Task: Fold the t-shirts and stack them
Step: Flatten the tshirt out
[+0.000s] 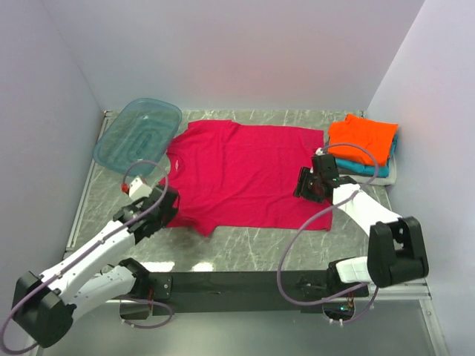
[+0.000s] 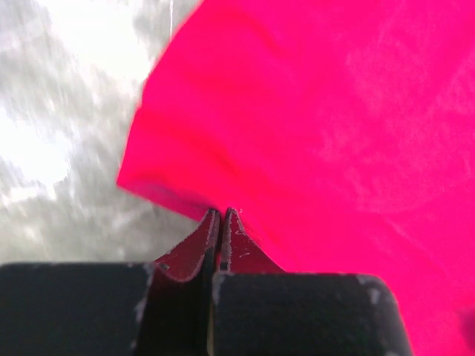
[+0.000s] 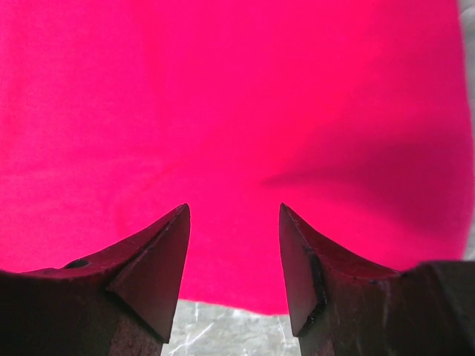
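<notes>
The left gripper point(image 2: 220, 215) is pinching shut on a sliver of the crimson t-shirt point(image 2: 334, 133), hem at its fingertips, while the right gripper point(image 3: 234, 215) is hanging partly open, empty, cloth lying beneath its fingers, so any lopsided pull is risking a slip or skewed fold.

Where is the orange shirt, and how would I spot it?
Look at the grey marbled table, then at its far right corner, past the big crimson shirt spread flat. There the orange shirt lies folded. It is the top one, right above a teal shirt.
</notes>
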